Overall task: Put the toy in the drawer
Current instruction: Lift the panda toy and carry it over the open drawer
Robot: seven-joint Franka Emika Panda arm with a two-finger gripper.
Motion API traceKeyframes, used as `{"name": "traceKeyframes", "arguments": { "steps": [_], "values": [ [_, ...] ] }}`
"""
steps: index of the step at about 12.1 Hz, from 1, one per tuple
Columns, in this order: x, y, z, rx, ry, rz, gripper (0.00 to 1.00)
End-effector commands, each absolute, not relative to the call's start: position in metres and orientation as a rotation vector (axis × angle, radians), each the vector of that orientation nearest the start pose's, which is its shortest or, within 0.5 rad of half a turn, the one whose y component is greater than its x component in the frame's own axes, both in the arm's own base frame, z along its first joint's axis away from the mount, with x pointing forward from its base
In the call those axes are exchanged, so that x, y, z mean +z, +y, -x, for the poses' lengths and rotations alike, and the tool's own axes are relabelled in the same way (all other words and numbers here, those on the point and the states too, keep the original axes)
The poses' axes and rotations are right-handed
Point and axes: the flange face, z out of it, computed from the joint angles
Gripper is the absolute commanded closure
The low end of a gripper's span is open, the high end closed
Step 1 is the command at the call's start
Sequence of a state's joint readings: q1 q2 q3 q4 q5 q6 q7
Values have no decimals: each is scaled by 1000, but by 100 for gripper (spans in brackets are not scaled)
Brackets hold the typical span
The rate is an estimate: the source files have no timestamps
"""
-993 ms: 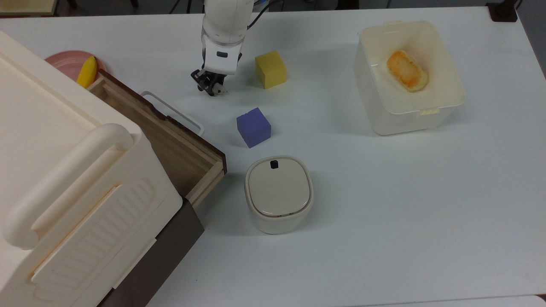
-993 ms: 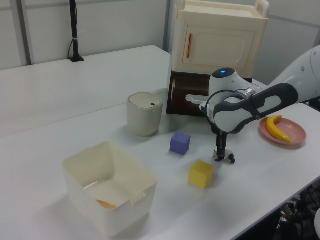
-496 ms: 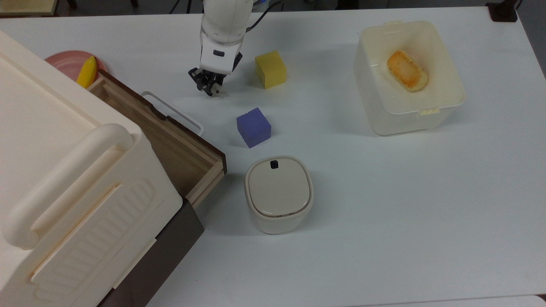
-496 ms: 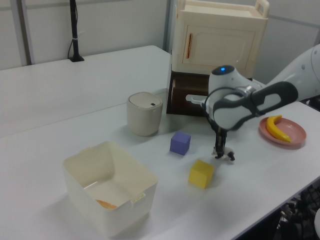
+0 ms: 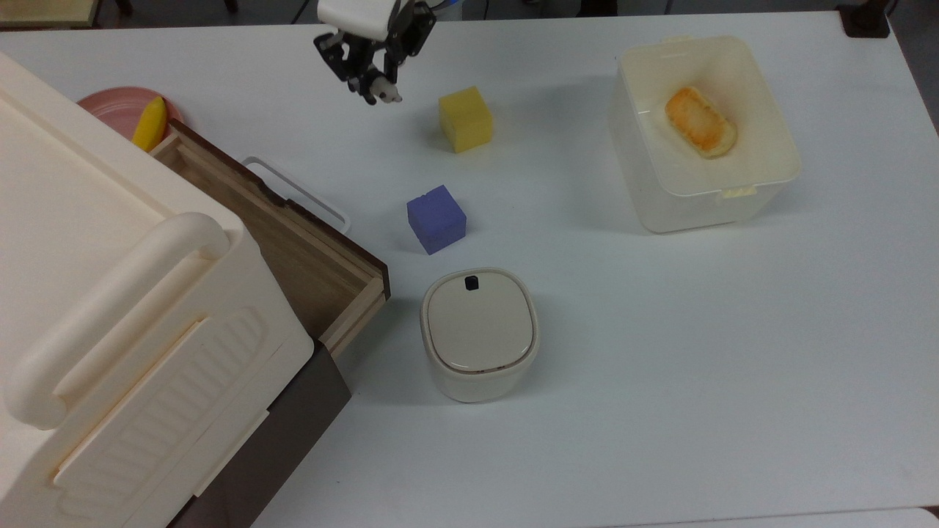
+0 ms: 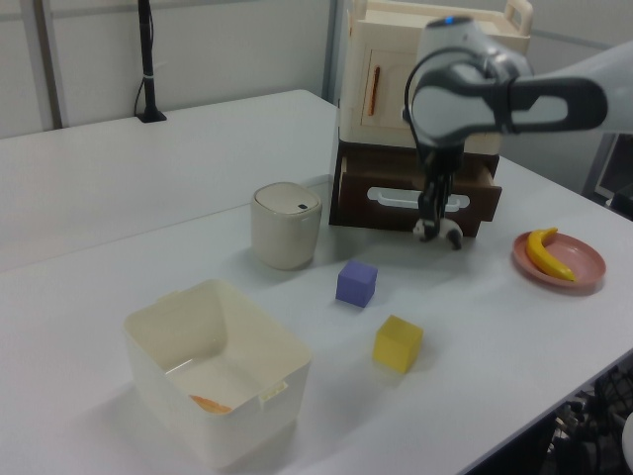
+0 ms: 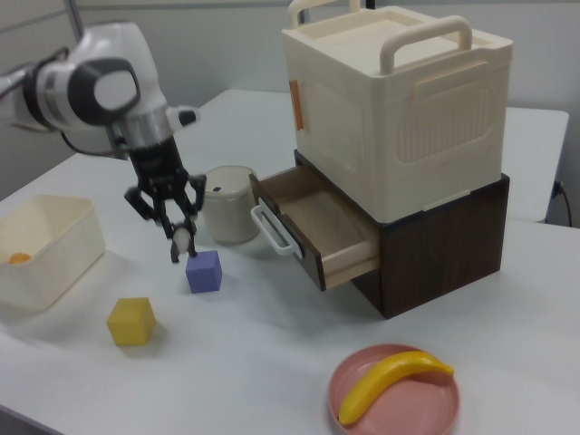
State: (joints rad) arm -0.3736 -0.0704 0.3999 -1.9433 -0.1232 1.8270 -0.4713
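The toy, a very small black-and-white panda figure, is held between the fingertips of the gripper, which is closed on it and is raised well above the desk. The drawer is taken here as the landmark. It is pulled out of the brown lower part of the cabinet, its wooden inside is seen open, and a white loop handle is fixed on its dark front. In the right view the gripper with the toy is seen at the right view's left of the drawer, apart from the handle and higher than the desk surface. In the left view the toy is seen hanging in front of the drawer front; how far it is from it cannot be told. A purple cube is lying on the desk near the drawer front, and a yellow cube is placed further from the drawer than the purple one. A small lidded bin is standing just beside the drawer's corner. A white tub with an orange object inside is placed well apart from the drawer. A pink plate with a banana is seen on the desk near the cabinet.
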Motion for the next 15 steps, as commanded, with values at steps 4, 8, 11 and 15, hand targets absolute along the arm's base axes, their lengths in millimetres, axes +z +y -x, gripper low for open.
{"name": "traceKeyframes", "arguments": {
  "steps": [4,8,11,15],
  "values": [
    [563,-30,-567,-190,-657,3213,100],
    [543,-71,-614,-500,-669,3248,100],
    [557,-123,-655,-704,-616,3275,100],
    [545,-154,-669,-793,-635,3282,100]
  ]
}}
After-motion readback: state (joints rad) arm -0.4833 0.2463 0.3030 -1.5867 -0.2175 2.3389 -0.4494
